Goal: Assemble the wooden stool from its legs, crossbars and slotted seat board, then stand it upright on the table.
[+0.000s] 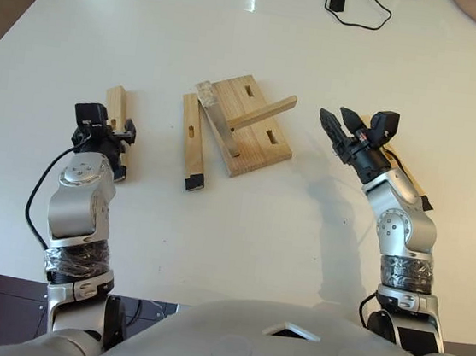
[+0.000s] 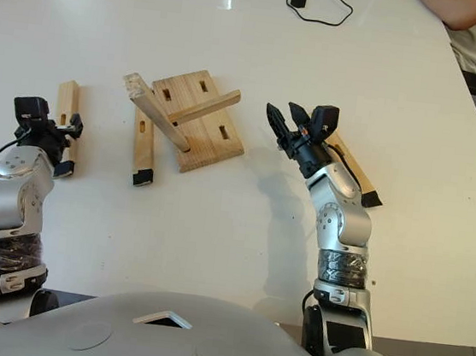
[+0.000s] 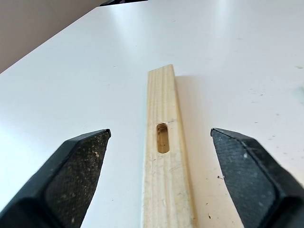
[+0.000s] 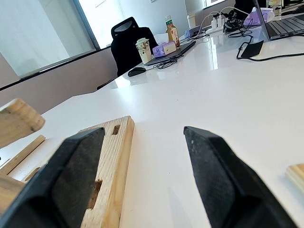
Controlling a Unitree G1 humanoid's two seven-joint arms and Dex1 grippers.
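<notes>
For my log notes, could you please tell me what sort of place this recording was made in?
Probably an office or shared workroom: beyond the white table are a black office chair, a laptop, a computer mouse and a paper cup.

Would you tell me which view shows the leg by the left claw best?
The left wrist view: the leg lies framed by the open left claw, slot plain. The eye views show it farther off, partly hidden behind that claw.

Head stereo pair down over the shared table (image 1: pixel 362 72); wrist cameras low, close along it.
</notes>
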